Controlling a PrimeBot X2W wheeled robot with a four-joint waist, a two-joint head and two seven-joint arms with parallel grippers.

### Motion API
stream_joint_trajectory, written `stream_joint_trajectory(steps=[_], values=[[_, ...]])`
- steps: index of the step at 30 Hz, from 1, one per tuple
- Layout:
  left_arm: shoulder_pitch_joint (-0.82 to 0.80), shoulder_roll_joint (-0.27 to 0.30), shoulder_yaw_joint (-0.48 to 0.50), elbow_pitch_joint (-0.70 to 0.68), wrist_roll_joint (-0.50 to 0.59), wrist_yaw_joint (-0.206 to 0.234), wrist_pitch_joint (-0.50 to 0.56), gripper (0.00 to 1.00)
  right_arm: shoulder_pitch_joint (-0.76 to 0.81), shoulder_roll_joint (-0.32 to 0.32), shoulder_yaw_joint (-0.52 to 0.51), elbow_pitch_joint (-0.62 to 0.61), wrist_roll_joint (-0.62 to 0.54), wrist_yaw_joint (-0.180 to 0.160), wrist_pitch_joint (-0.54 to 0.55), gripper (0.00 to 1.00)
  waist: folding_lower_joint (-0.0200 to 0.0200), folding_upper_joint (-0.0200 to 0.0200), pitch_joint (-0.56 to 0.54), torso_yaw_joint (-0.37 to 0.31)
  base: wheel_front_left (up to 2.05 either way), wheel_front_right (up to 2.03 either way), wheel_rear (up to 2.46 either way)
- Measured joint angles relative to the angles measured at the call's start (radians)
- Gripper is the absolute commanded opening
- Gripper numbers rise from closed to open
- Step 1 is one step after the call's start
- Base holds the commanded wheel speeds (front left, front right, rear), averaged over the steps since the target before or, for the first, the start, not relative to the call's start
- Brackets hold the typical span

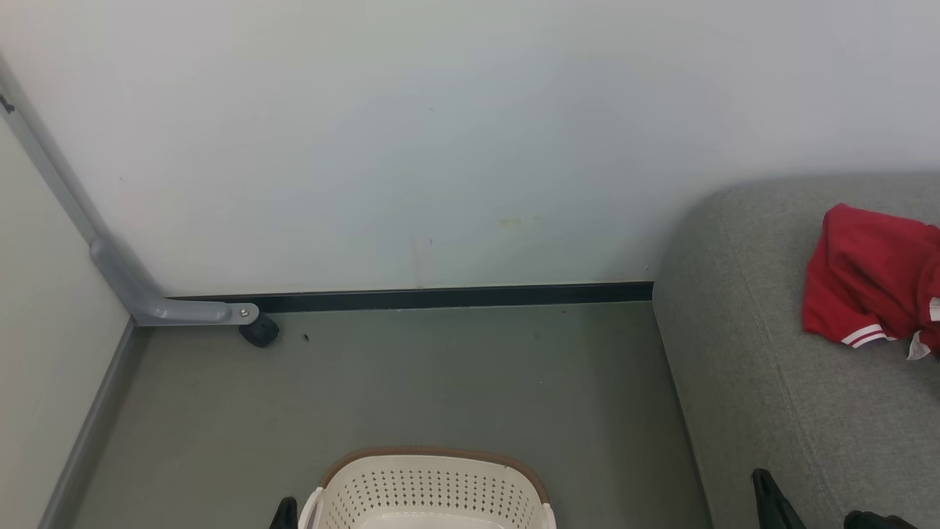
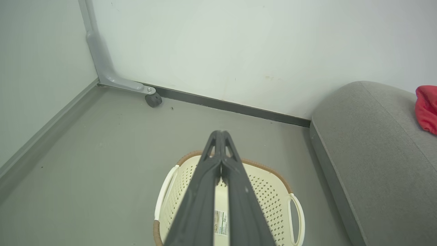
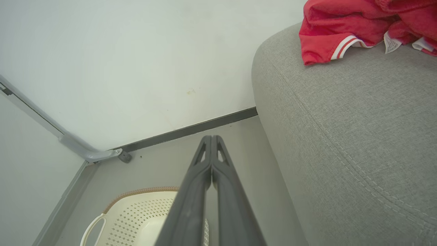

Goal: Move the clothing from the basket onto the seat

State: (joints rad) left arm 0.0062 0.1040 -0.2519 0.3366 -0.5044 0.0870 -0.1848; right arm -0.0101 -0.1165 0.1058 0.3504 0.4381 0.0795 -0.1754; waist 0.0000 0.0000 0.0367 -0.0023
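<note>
The clothes point(image 1: 870, 275) lie on the seat point(image 1: 771, 382). The basket point(image 1: 433, 488) sits on the floor point(image 1: 440, 382). The left claw point(image 2: 221, 132) and right claw point(image 3: 211, 137) are closed, empty.

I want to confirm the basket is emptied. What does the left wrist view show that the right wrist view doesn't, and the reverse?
Left wrist view: the shut left end effector, both handles of the basket, and more of its inside, with no red fabric where visible. Right wrist view: the shut right end effector, plus the white-striped cuff and white label of the clothing lying on the seat. Shared: basket, seat, clothing, wall, caster wheel.
</note>
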Motion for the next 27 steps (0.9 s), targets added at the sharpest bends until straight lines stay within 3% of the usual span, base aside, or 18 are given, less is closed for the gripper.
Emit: stream_joint_trajectory(steps=[27], values=[[-0.021, -0.018, 0.117, -0.008, -0.367, -0.071, 0.107, 0.00, -0.022, 0.023, -0.084, -0.014, 0.390, 0.010, 0.103, 0.00, 0.0000, 0.0000, -0.012, 0.001, 0.00, 0.00, 0.00]])
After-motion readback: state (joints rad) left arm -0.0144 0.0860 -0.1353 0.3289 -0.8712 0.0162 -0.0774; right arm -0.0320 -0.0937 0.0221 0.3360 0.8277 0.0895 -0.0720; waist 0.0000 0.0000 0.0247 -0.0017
